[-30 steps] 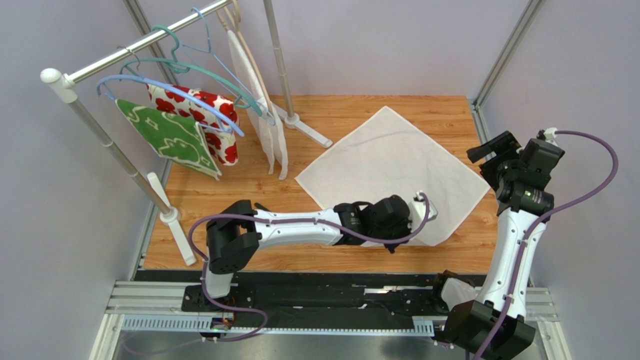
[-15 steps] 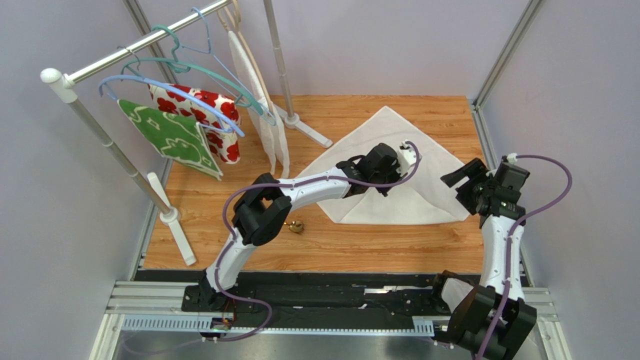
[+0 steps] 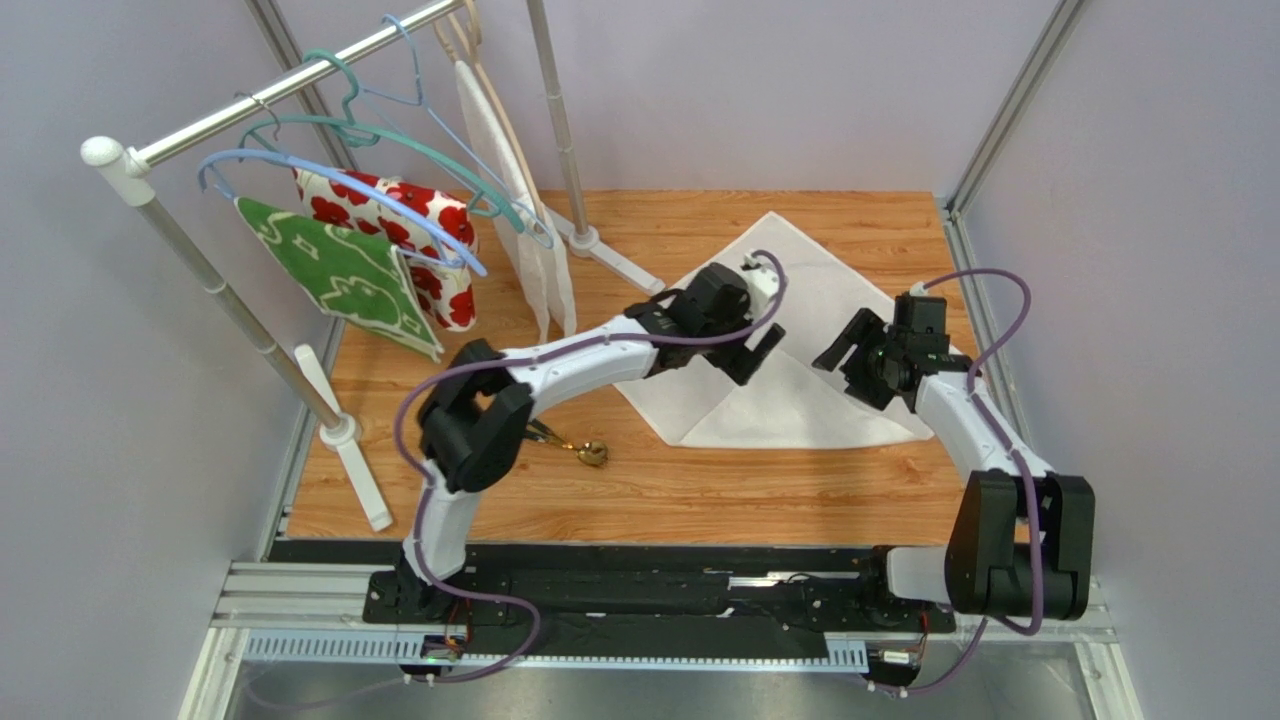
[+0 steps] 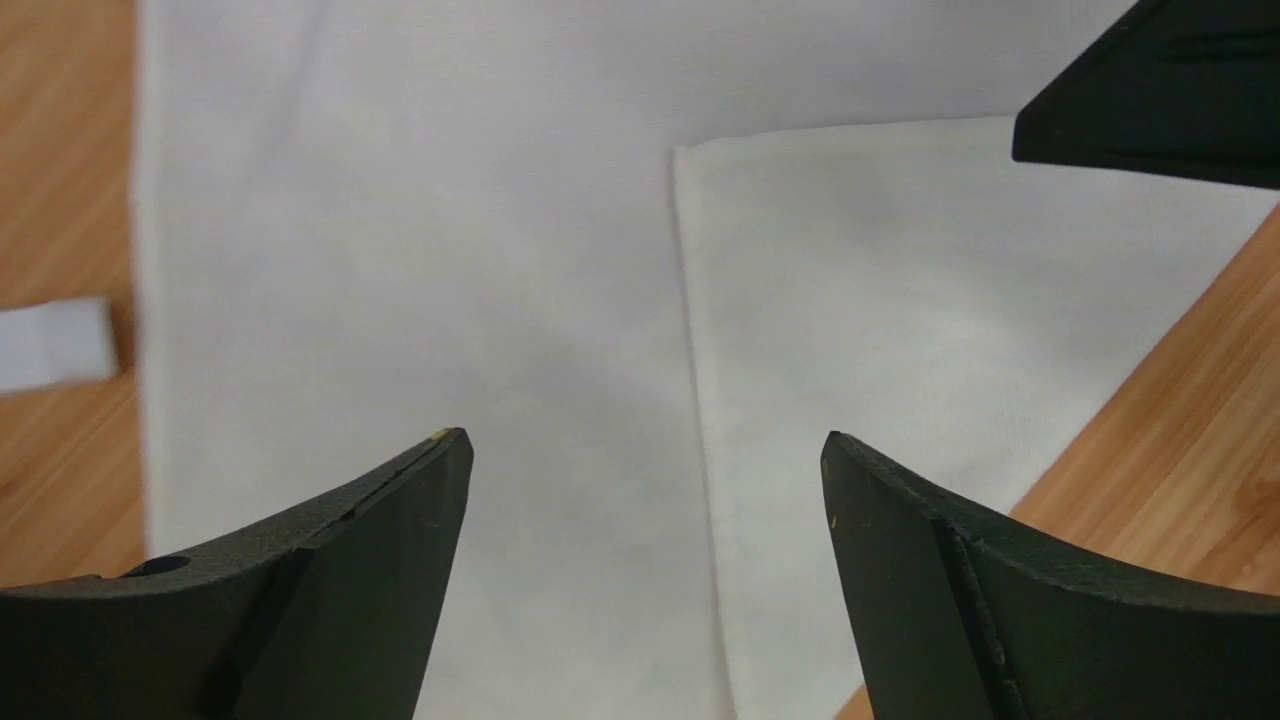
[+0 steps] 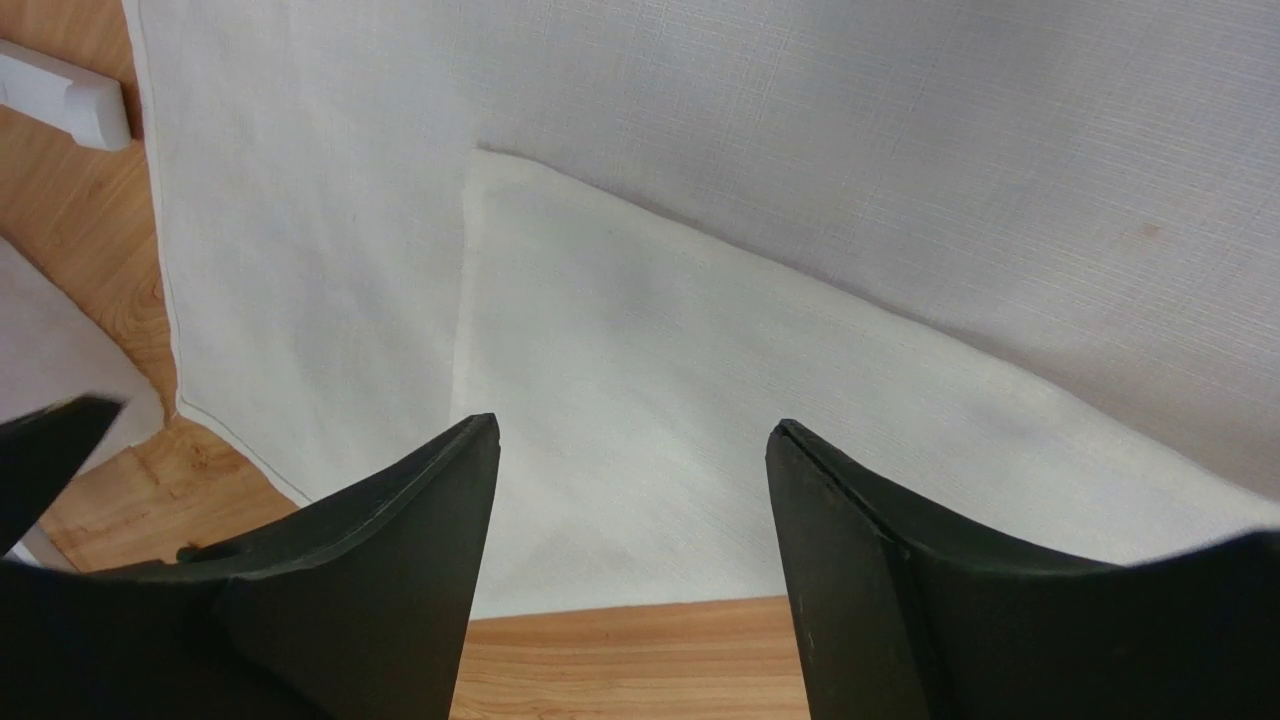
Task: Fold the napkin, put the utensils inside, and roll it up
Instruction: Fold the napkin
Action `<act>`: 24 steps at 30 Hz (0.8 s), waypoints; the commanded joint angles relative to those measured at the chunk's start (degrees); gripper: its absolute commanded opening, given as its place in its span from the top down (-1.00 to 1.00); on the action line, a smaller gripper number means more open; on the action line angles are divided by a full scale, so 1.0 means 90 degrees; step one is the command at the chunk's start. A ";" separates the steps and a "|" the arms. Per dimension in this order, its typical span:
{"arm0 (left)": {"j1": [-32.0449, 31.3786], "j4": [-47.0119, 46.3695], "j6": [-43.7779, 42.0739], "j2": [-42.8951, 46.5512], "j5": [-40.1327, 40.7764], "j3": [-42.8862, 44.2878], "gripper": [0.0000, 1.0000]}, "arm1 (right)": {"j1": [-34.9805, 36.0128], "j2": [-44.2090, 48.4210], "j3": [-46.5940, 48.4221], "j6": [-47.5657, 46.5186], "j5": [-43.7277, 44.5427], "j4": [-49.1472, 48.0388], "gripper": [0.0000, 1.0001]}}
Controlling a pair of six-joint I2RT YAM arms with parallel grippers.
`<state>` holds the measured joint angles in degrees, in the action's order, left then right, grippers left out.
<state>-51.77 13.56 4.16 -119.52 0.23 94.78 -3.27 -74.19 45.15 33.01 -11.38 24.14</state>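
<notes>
Napkin lies mostly open, only its near corner folded in, on the far right part of the wooden bench in the top view, with its long straight edge nearest the arm bases and its peak pointing away. The left arm reaches across so that the left jaws hang over the cloth's left half. The right arm bends in from the right, putting the right jaws over the right half, and the two pairs are near each other yet apart. Well left of the cloth, one of the utensils shows its brass head on bare wood beside the left arm's elbow, its handle mostly hidden. A clothes rack at the far left carries a green patterned cloth, a red-flowered cloth and a white textured cloth. In the left wrist view the left jaws stand wide apart with nothing between them. The napkin spreads flat beneath, and the edge of its upper layer runs down through the gap. In the right wrist view the right jaws are likewise parted and hold nothing. The napkin lies under them, the corner of its upper layer sits just beyond the gap, and wood shows at the near edge.
</notes>
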 commanded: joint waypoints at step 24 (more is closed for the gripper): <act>0.2763 0.2380 0.0026 0.6064 0.0014 -0.2523 -0.98 | 0.1945 -0.3651 0.3304 -0.1383 0.2486 0.0707 0.03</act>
<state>-29.56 33.34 6.76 -66.41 1.78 72.34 13.63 -106.30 73.97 25.89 10.33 30.55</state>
